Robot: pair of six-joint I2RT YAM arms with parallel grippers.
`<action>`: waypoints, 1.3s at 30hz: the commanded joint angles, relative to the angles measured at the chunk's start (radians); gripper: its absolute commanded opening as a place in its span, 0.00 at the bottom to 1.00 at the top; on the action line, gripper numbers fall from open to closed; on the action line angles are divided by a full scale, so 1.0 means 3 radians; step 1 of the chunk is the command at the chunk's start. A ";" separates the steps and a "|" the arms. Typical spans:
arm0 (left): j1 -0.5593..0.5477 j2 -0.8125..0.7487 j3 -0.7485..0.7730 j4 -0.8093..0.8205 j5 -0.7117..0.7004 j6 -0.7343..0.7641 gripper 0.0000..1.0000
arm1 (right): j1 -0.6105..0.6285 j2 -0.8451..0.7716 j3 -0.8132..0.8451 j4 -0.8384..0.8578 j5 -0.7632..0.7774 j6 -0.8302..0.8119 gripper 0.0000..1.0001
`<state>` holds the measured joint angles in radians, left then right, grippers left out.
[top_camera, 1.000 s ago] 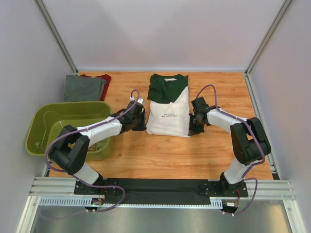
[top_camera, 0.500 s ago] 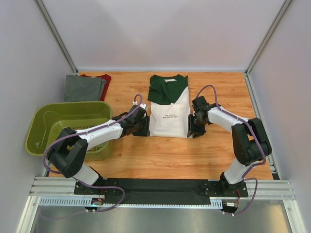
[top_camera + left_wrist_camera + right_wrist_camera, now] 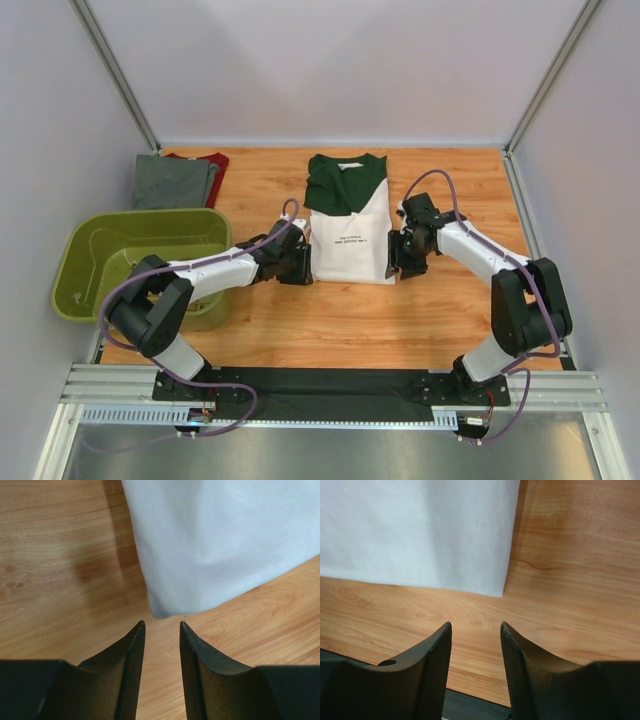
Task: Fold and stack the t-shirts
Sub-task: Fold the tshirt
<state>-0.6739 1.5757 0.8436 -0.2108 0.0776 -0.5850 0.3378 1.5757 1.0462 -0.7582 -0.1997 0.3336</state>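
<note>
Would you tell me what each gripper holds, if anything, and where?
Nothing: left gripper and right gripper are open, empty, near lower corners of the white t-shirt.

The white t-shirt with dark green collar and shoulders lies flat mid-counter, folded into a neat rectangle, collar toward the far wall, small print on its chest. The grey t-shirt lies folded at the far left, overlapping the dark red t-shirt, whose edge shows beside it

Wooden table: t-shirts, olive basket
</note>
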 commanded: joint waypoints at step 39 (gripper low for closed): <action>-0.0269 -0.0011 0.0389 -0.0627 -0.1169 0.0815 0.00 | 0.0004 0.0291 -0.0189 0.0349 0.0578 -0.0028 0.00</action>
<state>-0.7528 1.6047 0.9295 -0.3290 -0.1898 -0.3908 0.3431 1.6924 0.9810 -0.6430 -0.1539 0.3393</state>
